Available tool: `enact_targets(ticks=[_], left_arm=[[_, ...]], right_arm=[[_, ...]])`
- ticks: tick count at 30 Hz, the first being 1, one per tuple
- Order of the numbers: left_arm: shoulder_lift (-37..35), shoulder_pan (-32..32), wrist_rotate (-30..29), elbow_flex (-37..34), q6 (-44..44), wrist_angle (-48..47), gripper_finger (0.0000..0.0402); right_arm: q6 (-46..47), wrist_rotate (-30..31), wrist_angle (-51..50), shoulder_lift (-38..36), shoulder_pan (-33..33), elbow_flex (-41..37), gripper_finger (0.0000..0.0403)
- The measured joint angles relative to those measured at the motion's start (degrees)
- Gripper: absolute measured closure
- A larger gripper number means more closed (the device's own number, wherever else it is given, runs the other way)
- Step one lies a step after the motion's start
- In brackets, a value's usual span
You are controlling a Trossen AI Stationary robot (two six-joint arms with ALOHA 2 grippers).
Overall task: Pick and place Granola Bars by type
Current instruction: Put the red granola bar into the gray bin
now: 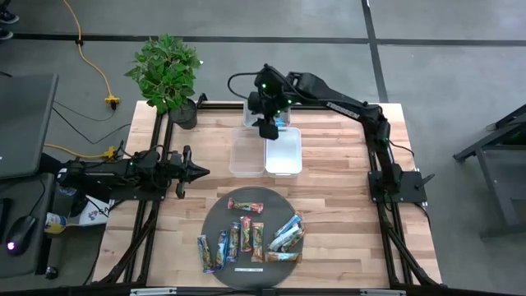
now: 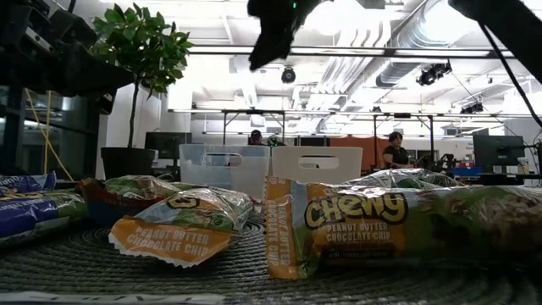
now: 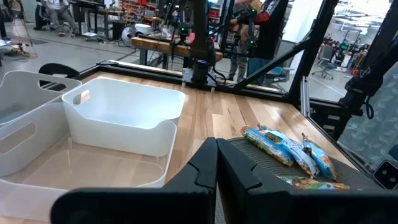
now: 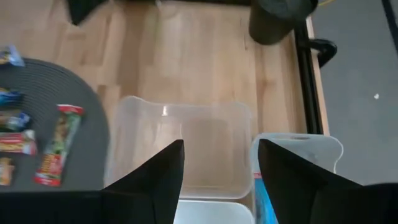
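Observation:
Several Granola Bars (image 1: 251, 238) in blue, red, green and orange-brown wrappers lie flat on a dark round mat (image 1: 215, 215) near the table's front edge; the low view shows them close up (image 2: 339, 224). My right gripper (image 4: 221, 149) hangs open and empty high over the bins at the far middle of the table (image 1: 268, 130). A blue wrapper (image 4: 264, 200) shows in the farthest clear bin (image 4: 298, 149), partly hidden by a finger. My left gripper (image 3: 216, 149) waits shut at the table's left (image 1: 201, 171).
A clear bin (image 1: 245, 156) and a white bin (image 1: 283, 152) stand side by side mid-table, behind the mat. A potted plant (image 1: 168, 74) stands at the far left corner. A thin white label strip (image 1: 249, 269) lies at the mat's front. People show in the room behind.

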Motion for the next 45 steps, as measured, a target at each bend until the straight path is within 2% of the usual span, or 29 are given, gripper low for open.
enact_targets(ticks=[9,14,25,29,35,45], left_arm=[[0.00,0.02,0.00,0.00,-0.02,0.02,0.0401],[0.00,0.01,-0.01,0.00,0.00,0.00,0.0401],[0.00,0.01,-0.01,0.00,-0.01,0.00,0.0401],[0.00,0.02,-0.02,0.01,0.00,0.00,0.0401],[0.00,0.01,-0.01,0.00,-0.01,0.00,0.0401],[0.00,0.02,-0.01,0.00,-0.02,0.00,0.0401]], right_arm=[[10.60,3.00,-0.87,-3.47,8.83,0.00,0.0212],[17.15,4.05,-1.05,-3.52,14.12,0.00,0.0212],[32.38,10.42,0.32,-3.50,24.86,-0.80,0.0212],[35.35,12.27,0.97,-3.41,29.42,-5.35,0.0212],[38.25,15.05,7.68,-3.32,34.35,-18.57,0.0212],[39.71,20.20,26.28,-3.31,36.47,-36.55,0.0212]])
